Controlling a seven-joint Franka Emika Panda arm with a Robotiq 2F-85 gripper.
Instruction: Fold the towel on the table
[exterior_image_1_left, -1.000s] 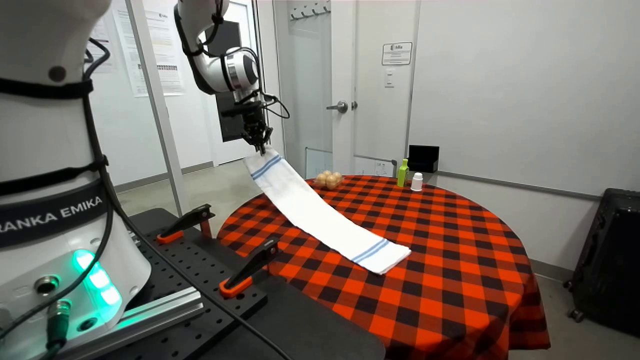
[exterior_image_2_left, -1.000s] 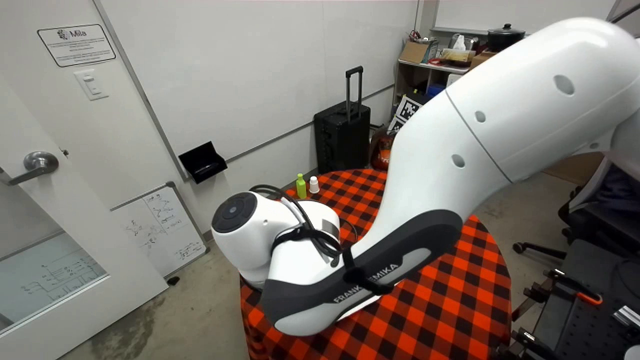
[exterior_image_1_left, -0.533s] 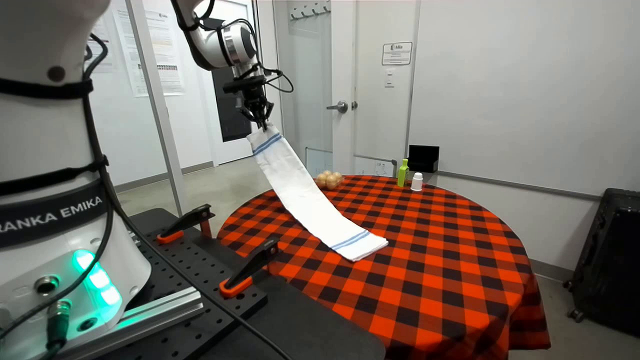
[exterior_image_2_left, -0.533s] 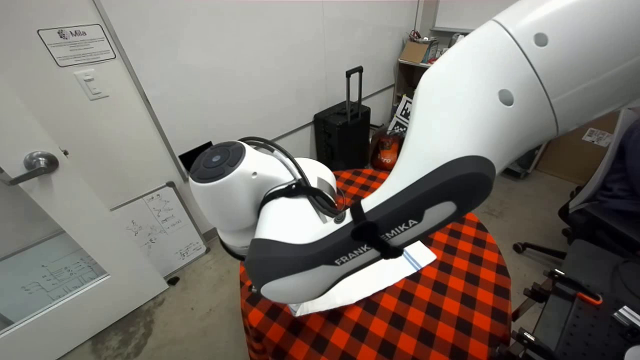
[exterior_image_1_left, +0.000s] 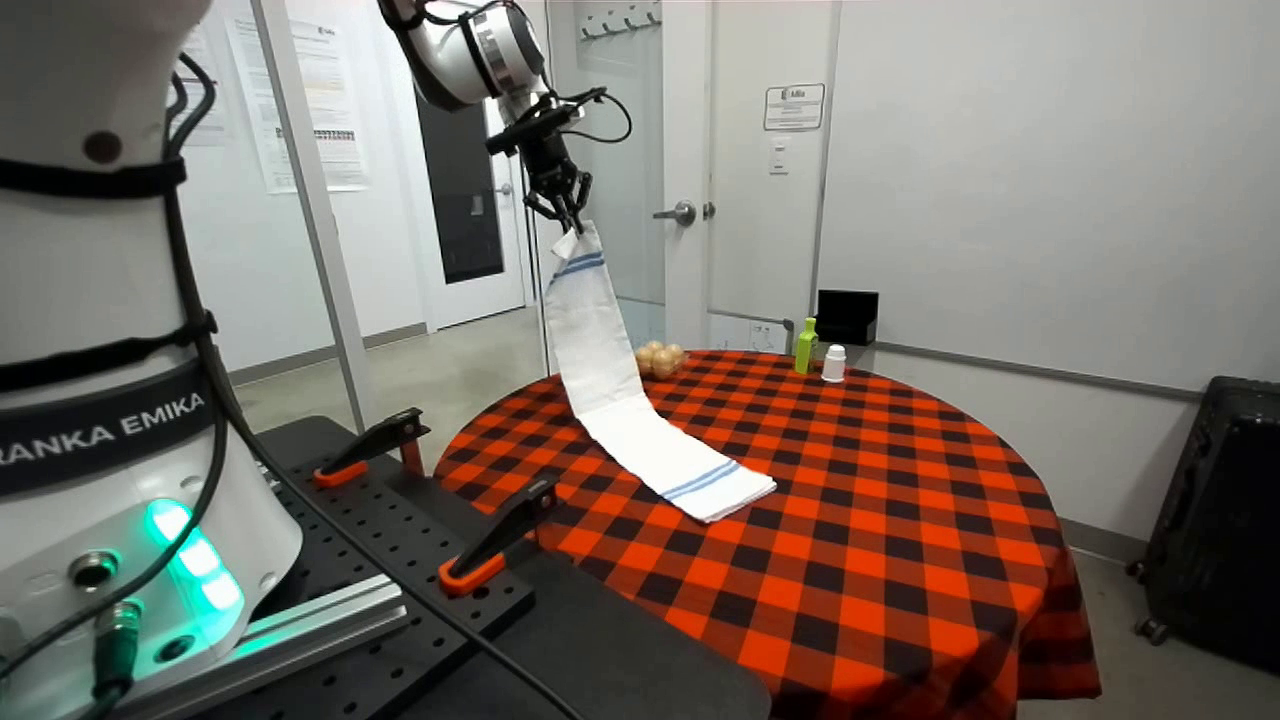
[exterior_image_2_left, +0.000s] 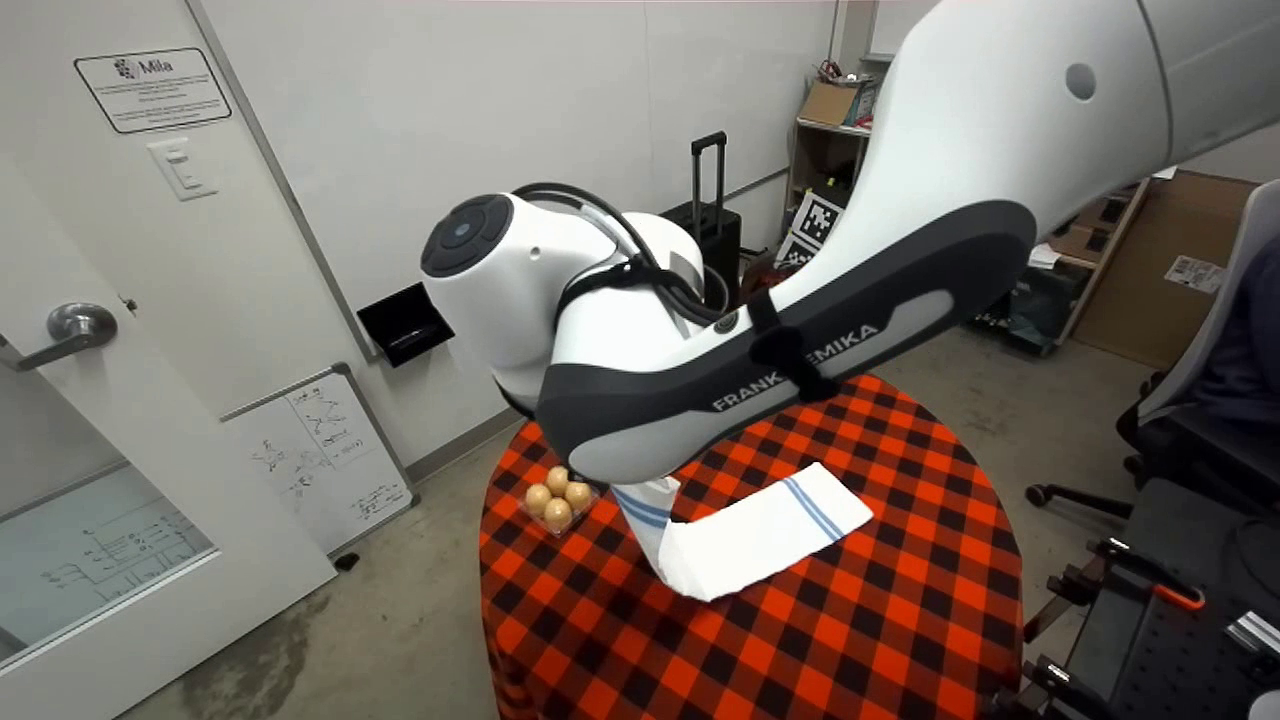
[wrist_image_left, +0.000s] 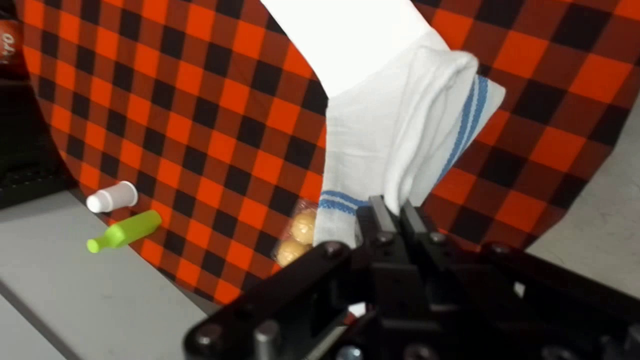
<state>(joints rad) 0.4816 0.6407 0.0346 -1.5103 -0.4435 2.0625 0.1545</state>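
Note:
The white towel (exterior_image_1_left: 600, 345) has blue stripes near both short ends. One striped end lies flat on the red-and-black checked table (exterior_image_1_left: 880, 500); the other is lifted above the table's edge. In an exterior view the towel (exterior_image_2_left: 760, 540) bends upward toward the arm. My gripper (exterior_image_1_left: 573, 228) is high up, shut on the towel's raised end. In the wrist view the fingertips (wrist_image_left: 398, 207) pinch a folded ridge of the towel (wrist_image_left: 360, 125), with striped corners hanging to both sides. The gripper is hidden behind the arm in an exterior view that shows the arm (exterior_image_2_left: 700, 400) large.
A clear pack of tan round things (exterior_image_1_left: 658, 360) sits on the table beside the raised towel, also in the wrist view (wrist_image_left: 300, 232). A green bottle (exterior_image_1_left: 806, 347) and a white bottle (exterior_image_1_left: 834, 364) stand at the table's far edge. A wall (exterior_image_1_left: 1040, 200) is behind.
My gripper has risen and swung over with the towel's end, so more of the towel hangs steeply. The towel's lying end slid toward the gripper at first, then stayed still.

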